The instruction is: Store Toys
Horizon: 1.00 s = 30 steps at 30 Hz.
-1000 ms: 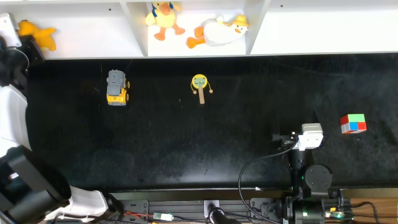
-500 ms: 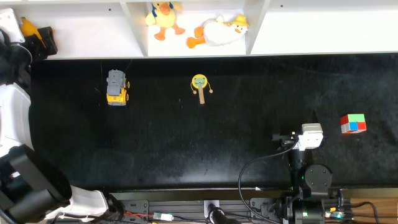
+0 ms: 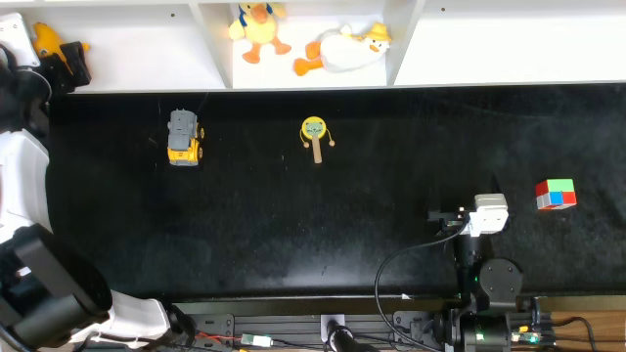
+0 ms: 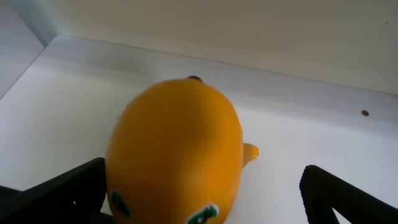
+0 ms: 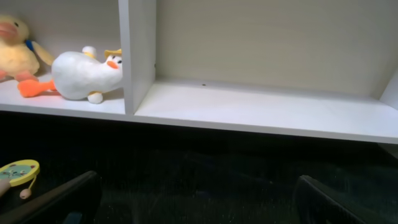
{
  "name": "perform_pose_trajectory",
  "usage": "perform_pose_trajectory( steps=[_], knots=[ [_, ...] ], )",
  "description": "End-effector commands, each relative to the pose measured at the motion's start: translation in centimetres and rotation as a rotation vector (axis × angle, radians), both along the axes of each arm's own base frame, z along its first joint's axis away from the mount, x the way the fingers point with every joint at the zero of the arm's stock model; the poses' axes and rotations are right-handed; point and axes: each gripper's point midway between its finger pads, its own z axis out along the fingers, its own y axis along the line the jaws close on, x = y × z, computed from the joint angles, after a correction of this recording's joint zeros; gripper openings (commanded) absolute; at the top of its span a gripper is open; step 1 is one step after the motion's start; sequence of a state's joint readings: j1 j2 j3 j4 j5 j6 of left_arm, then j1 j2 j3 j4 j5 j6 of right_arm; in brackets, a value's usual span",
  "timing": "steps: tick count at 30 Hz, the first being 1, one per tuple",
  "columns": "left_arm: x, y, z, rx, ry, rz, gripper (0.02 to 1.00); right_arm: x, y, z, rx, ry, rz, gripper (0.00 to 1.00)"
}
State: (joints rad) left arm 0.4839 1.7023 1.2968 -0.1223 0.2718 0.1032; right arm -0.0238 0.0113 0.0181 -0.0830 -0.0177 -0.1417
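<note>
L gripper (image 4: 202,171) is spread wide inside the left shelf compartment (image 3: 137,49). The orange plush toy (image 4: 177,149) sits on the shelf floor btwn its fingers, and one finger is well clear of it. My R gripper (image 5: 196,180) is open too, holding nothing, high over the black table (image 3: 293,225). Truck (image 3: 183,137), rattle (image 3: 314,135) and cube (image 3: 556,194) lie on the table.

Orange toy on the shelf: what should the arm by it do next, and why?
Probably draw the left fingers straight back out of the shelf. The orange toy rests on the shelf floor, and the fingers stand wide apart on either side of it, so it looks let go. A toy truck waits on the table.
</note>
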Motion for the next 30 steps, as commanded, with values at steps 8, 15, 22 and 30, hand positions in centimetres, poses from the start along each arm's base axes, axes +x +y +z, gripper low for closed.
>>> perform_pose_trajectory(
  steps=[8, 15, 22, 30],
  knots=[
    [0.2, 0.3, 0.7, 0.015, -0.012, 0.017, 0.998, 0.0, 0.0, -0.4, 0.008, 0.002, -0.005, 0.996],
    [-0.4, 0.5, 1.3, 0.030, -0.004, 0.033, 0.996, 0.0, 0.0, -0.4, 0.008, 0.002, -0.005, 0.993],
    [-0.7, 0.3, 2.1, 0.052, -0.013, 0.023, 0.998, 0.0, 0.0, -0.4, 0.008, 0.002, -0.005, 0.996],
    [-1.6, -0.1, 2.6, 0.048, 0.003, 0.021, 0.998, 0.0, 0.0, -0.4, 0.008, 0.002, -0.005, 0.996]
  ],
)
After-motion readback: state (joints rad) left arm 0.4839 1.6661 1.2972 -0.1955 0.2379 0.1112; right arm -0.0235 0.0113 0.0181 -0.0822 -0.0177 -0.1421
